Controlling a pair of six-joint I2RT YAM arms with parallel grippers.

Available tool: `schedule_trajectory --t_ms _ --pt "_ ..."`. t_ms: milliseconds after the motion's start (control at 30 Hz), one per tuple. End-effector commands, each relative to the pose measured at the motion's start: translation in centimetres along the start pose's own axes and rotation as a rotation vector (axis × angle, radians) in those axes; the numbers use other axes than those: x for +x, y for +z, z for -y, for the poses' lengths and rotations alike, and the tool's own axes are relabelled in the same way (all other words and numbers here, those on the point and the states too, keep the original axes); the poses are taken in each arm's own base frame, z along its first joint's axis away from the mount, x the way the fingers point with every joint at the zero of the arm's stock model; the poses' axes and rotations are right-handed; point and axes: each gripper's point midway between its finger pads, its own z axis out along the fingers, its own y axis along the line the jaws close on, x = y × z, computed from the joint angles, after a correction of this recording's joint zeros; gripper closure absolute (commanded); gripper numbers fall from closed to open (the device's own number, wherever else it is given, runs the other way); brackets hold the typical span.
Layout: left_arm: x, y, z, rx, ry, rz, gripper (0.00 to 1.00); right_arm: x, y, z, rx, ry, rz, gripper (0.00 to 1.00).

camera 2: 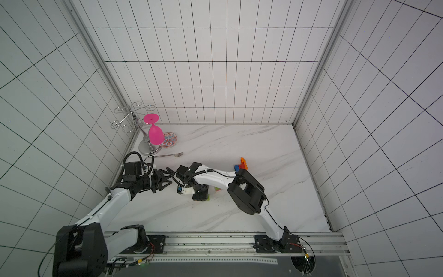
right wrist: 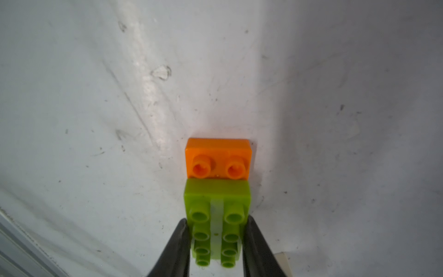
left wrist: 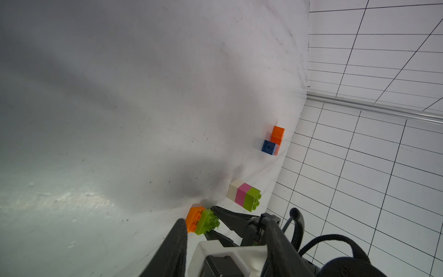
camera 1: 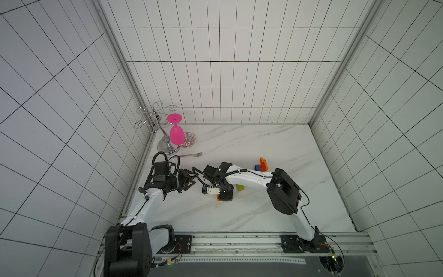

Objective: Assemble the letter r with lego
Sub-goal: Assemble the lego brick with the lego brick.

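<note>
My right end effector (right wrist: pixel 218 221) is pinched tight on the lime green brick (right wrist: pixel 217 199). Its smooth black fingers (right wrist: pixel 178 249) lie flat against the brick's two long sides, and eight round studs face the wrist camera. A glossy orange brick (right wrist: pixel 218 148) with two studs showing sits flush against the green one's far end. I think the two are clicked together, but the seam is too soft to be sure. The pair is low over the scuffed, marble-patterned counter (camera 1: pixel 263 144), toward its middle. My left end effector (camera 1: pixel 188 183) hangs just beside, jaws partly spread, gripping nothing. A cream, pink and lime stack (left wrist: pixel 244 196) stands upright nearby. An orange, blue and red stepped cluster (camera 1: pixel 262 165) stands farther back.
</note>
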Motion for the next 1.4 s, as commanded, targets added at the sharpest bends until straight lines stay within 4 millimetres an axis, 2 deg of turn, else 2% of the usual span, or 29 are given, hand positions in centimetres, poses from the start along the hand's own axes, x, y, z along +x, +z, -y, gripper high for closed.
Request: schedule_trajectory --t_ms 0,467,633,767,833,933,1033,1133,1200,1367 --pt "-0.4 -0.6 1.5 0.029 0.052 0.02 0.54 2.2 2.4 -1.6 -0.041 -0.006 -0.11 1.0" --pt "0.1 -1.8 2.1 0.014 0.103 0.048 0.54 1.7 2.6 -1.9 -0.042 -0.002 -0.158 1.0" --pt "-0.4 -3.2 2.0 -0.055 0.15 0.128 0.54 1.5 2.6 -2.0 -0.051 0.016 -0.17 1.0" --pt "-0.9 -5.0 2.8 -0.083 0.2 0.224 0.53 -0.4 0.0 -1.5 -0.058 0.091 -0.057 1.0" --pt "-1.2 -5.8 3.2 -0.095 0.229 0.276 0.52 -1.3 -2.6 -1.0 -0.084 0.168 0.039 1.0" --pt "-1.5 -6.7 3.2 -0.125 0.259 0.321 0.51 -1.7 -6.5 -0.2 -0.114 0.312 0.204 1.0" --pt "-1.4 -6.5 3.1 -0.139 0.272 0.313 0.5 -1.0 -9.9 0.8 -0.159 0.503 0.394 1.0" --pt "-0.5 -5.1 3.5 -0.165 0.329 0.287 0.5 1.2 -11.8 2.4 -0.126 0.735 0.507 1.0" --pt "0.7 -3.6 4.3 -0.173 0.389 0.262 0.5 3.6 -12.4 4.1 -0.073 0.927 0.52 1.0" --pt "4.8 1.7 7.0 -0.099 0.495 0.143 0.5 8.5 -11.7 4.9 -0.056 1.083 0.447 1.0"
